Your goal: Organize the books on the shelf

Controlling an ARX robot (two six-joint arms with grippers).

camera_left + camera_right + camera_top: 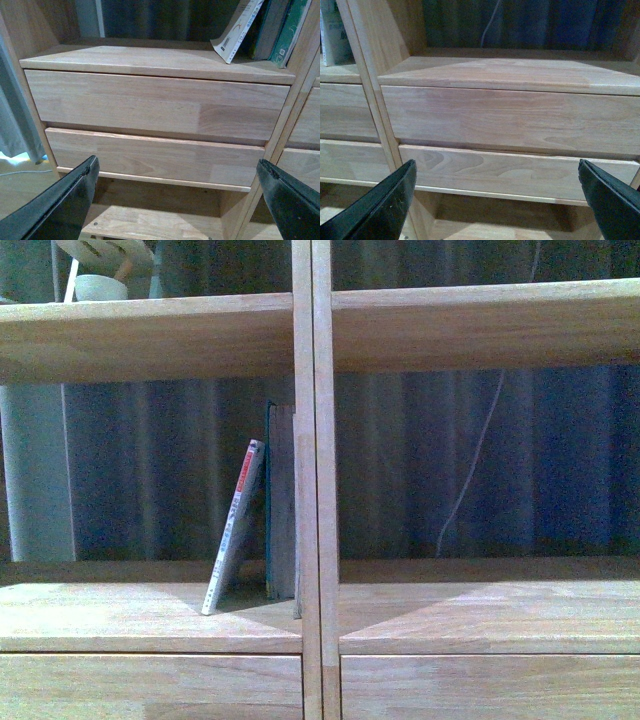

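Observation:
On the light wooden shelf point(150, 615), in the left compartment, a thin pale paperback point(234, 528) with a red-and-white spine leans to the right against a taller dark teal book point(281, 502), which stands upright against a white and green book next to the central divider. Both books show again in the left wrist view, the paperback point(239, 31) and the teal book point(290, 30). My left gripper point(177, 200) is open, low in front of the left column's drawer fronts point(150, 107). My right gripper point(497, 200) is open too, before the right column's drawers point(510, 120). Neither holds anything.
The right compartment point(480, 610) holds no books; a white cable point(470, 475) hangs behind it. On the upper left shelf board point(150, 335) stands a pale pot point(100, 285). A curtain point(15, 120) hangs left of the bookcase.

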